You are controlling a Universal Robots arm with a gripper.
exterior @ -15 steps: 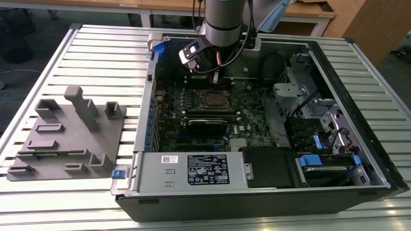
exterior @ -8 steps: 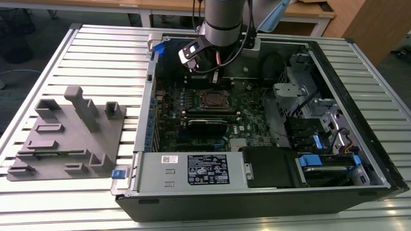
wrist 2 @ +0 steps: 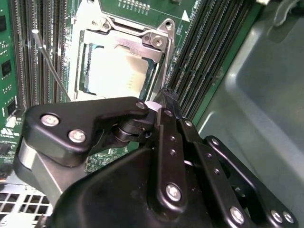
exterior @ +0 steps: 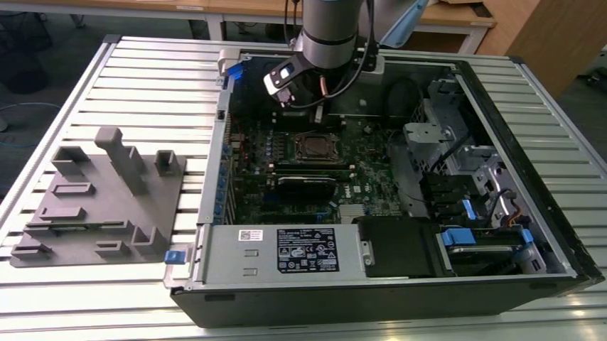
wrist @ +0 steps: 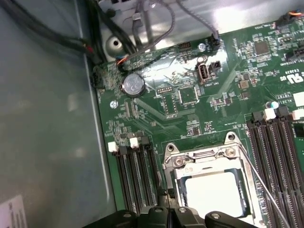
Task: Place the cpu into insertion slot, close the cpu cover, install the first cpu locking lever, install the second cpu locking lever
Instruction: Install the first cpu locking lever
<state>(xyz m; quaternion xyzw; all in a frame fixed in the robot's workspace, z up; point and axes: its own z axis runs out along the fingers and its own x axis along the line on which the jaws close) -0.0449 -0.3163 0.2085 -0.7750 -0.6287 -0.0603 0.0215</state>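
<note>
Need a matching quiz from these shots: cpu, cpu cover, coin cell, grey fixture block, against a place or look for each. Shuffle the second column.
Things
1. cpu
2. cpu cover
3. coin cell
4. grey fixture block

Place or look
A. on the slatted table, at the exterior view's left
B. round and silver, on the green board
C. pale square top, showing through a square cut-out
D. silver metal frame, down over the chip

Pairs: 1-C, 2-D, 3-B, 4-A

Slatted metal table (exterior: 142,85) carries open computer case (exterior: 379,304), grey fixture block (exterior: 95,206).
</note>
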